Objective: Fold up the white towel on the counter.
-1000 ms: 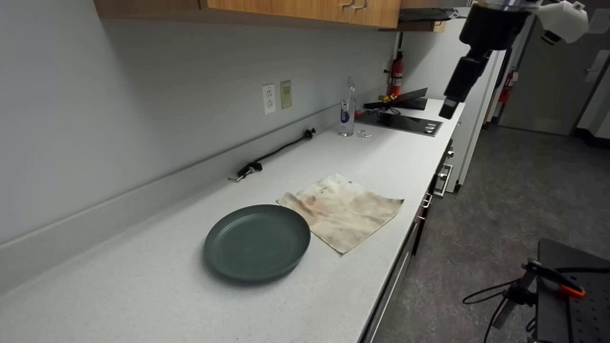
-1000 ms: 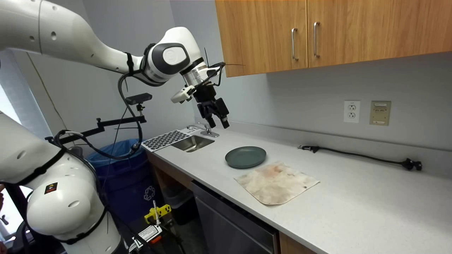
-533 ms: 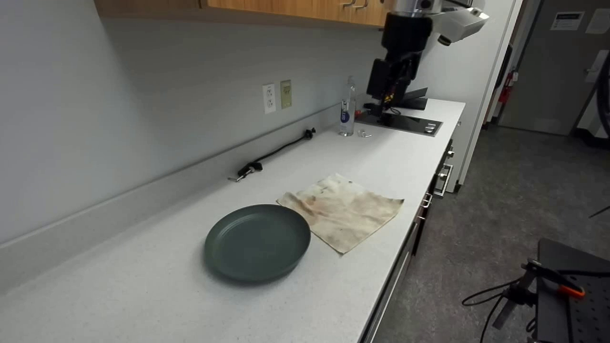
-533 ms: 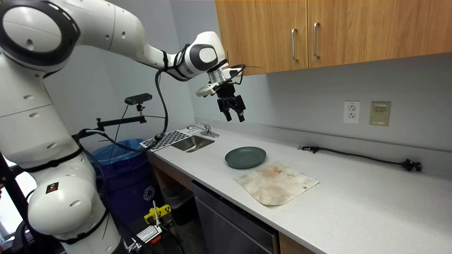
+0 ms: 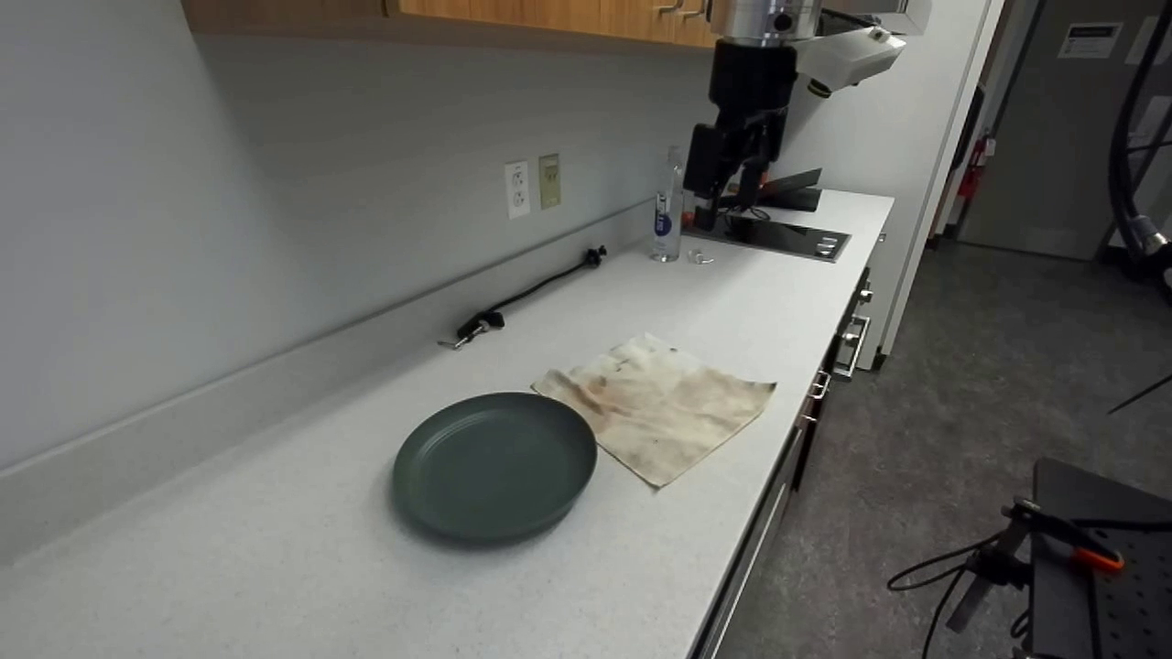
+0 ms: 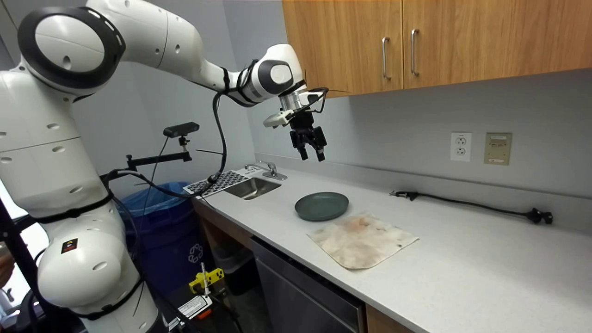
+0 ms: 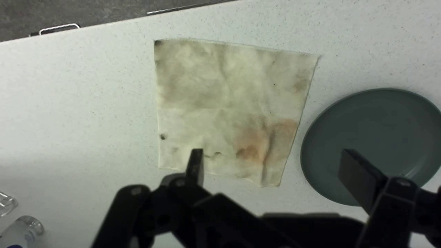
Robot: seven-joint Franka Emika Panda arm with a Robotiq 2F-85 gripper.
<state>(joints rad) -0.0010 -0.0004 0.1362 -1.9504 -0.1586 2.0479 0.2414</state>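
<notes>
The white towel lies flat and spread out on the counter, with brown stains and a few wrinkles near one corner. It shows whole in both exterior views; in the wrist view part of one edge of the towel is covered by a finger. My gripper hangs well above the counter, higher than the towel and touching nothing. Seen from the wrist, the jaws stand wide apart with nothing between them; one of the fingers overlaps the towel's edge in the picture, the other overlaps the plate.
A round dark green plate sits beside the towel, a narrow gap between them. Along the backsplash lies a black flexible arm with a clamp. A clear bottle stands by the cooktop. Wooden cabinets hang overhead; a sink is set farther along.
The arm has swung in over the counter, mostly in the first half second, with a small shift since. The gripper has stayed open. Towel and plate have not moved.
</notes>
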